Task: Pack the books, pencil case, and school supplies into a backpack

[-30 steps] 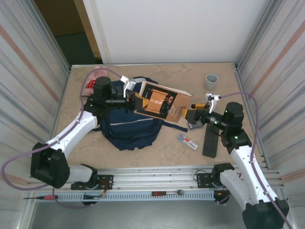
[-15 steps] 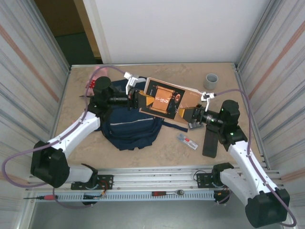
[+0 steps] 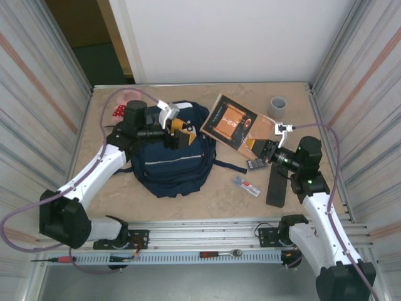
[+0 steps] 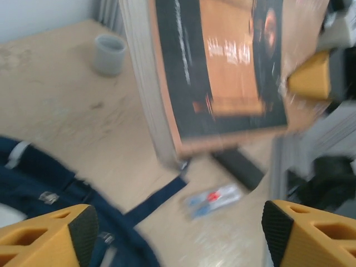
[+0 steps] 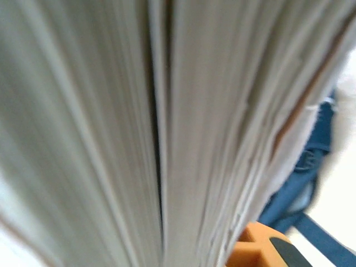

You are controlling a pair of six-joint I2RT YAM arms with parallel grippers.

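**Brown-and-orange books [image 3: 233, 119] clenched in the right gripper [image 3: 258, 143]**

Both books are off the table [image 3: 207, 200], tilted, with the dark cover and its orange-gold print facing up and left. A strip of the tan book shows along their right edge. The right claw grasps them at their lower right corner. In the right wrist view, page edges pack the space beside an orange finger [image 5: 253, 250].

The left gripper [image 3: 180, 136] hangs over the top of the navy backpack [image 3: 169, 166], its jaws spread wide and holding nothing. In the left wrist view its orange fingers [image 4: 83, 225] stand well apart, and the books rise beyond them, apart from both pads.

The backpack lies flat left of centre, a dark strap trailing to the right. The black pencil case [image 3: 276, 187] lies on the table below the right wrist. Just left of it is the clear pack with the red label [image 3: 246, 185], and the small dark grey rectangle [image 3: 255, 165] sits under the right gripper. A grey cup [image 3: 278, 105] stands upright near the far right corner.
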